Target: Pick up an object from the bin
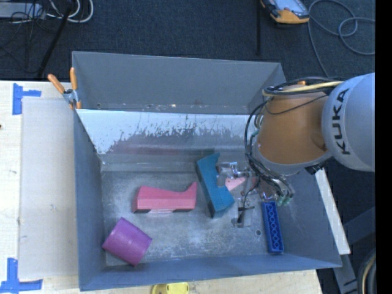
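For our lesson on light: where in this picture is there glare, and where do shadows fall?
Camera view: glare whitens a band along the bin's back wall; short dark shadows hug the near edges of the pink block and teal block; the carpet beyond is dim.

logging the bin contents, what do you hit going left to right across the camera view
purple cylinder → pink block → teal block → blue studded bar
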`<state>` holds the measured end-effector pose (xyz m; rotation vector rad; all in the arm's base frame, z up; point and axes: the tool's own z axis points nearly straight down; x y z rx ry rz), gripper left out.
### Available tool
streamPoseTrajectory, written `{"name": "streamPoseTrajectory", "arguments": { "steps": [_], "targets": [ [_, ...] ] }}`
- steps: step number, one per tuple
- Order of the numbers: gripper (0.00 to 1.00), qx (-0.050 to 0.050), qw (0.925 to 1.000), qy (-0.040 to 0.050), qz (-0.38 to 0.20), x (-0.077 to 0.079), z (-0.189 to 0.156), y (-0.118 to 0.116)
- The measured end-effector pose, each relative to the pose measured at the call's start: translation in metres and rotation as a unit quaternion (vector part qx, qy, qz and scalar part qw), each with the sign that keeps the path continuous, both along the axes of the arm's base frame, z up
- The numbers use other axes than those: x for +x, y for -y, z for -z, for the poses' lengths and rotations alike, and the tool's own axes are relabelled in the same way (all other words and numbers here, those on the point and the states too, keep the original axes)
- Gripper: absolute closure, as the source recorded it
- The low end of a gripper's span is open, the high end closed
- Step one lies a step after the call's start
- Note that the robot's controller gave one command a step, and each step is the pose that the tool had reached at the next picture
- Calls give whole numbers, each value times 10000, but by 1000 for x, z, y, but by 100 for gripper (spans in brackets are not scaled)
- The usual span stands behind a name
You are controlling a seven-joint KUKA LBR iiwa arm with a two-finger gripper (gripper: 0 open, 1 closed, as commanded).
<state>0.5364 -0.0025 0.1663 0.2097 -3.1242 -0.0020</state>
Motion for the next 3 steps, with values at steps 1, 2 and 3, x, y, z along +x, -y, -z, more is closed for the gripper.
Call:
{"name": "streamPoseTrajectory", "arguments": {
  "steps": [1, 2, 3],
  "targets": [
    [0, 12, 9957, 42, -927, 0, 5, 5],
    [0, 2, 9997, 39, -255, 7, 21, 10],
    [0, 3, 10000, 56, 2, 39, 34, -1]
  ]
}}
